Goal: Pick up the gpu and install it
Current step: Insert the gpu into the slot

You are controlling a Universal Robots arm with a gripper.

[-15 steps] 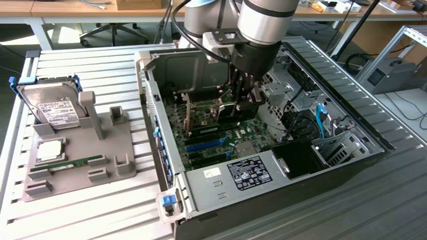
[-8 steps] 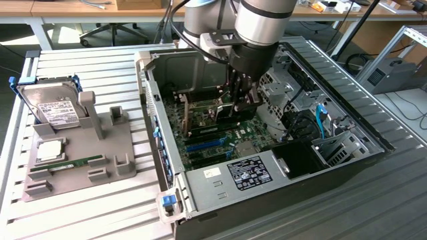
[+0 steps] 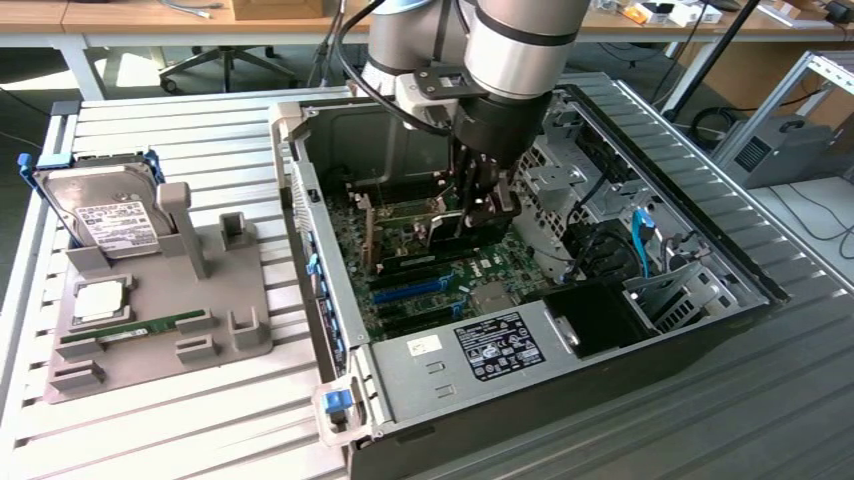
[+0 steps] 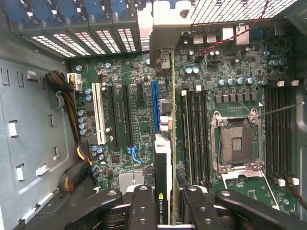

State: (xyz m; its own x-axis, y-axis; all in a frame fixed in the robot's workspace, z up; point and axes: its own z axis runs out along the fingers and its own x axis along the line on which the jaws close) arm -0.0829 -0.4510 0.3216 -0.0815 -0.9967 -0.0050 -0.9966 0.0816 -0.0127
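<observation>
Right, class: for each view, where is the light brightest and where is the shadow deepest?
Exterior view: slatted table brightly lit, the computer case's black bay deepest in shadow. Wrist view: perforated panel glows white, the pincer holding the gpu is dark.

table (image 3: pixel 174 135): grey slatted metal, below and around pincer (image 3: pixel 475 224) | bench (image 3: pixel 134 18): wooden top, white legs, well beyond pincer | chair (image 3: pixel 220 65): dark, wheeled base, under bench, beyond pincer toward the exterior view's left | floor (image 3: pixel 34 75): dark by bench, paler well off pincer at the exterior view's right | frame (image 3: pixel 821 75): aluminium, same side | light: even, bright
</observation>
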